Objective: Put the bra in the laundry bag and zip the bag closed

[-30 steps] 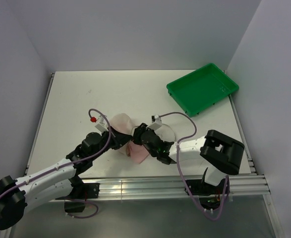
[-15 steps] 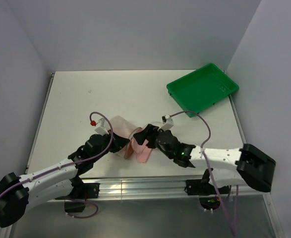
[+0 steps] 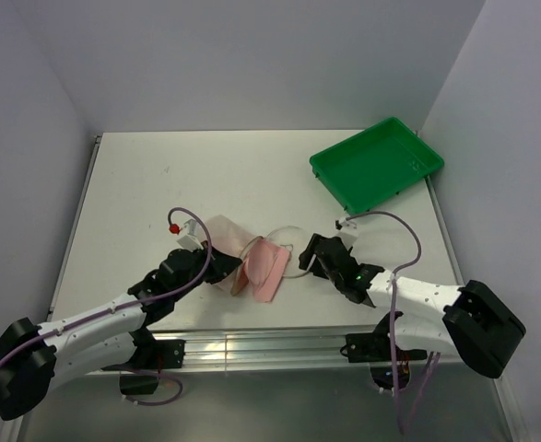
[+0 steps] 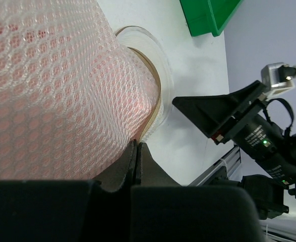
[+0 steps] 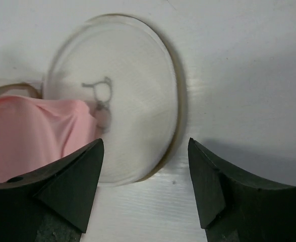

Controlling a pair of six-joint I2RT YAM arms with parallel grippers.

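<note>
Stuffing step, partly done: the bra [image 3: 266, 268] seems half inside the open bag [image 3: 293, 241] on the surface [image 3: 159, 175] near the arms, with pink fabric spilling out between the 2 halves. The left gripper [image 3: 224, 267] has its jaws pinched on the bag's mesh. The right gripper [image 3: 307, 259] hovers beside the flat half, jaws wide and empty. Next, likely: tuck the loose fabric in, fold the halves together, then find the zip. Count: 1 bra, 1 bag, 1 tray [image 3: 376, 166].
</note>
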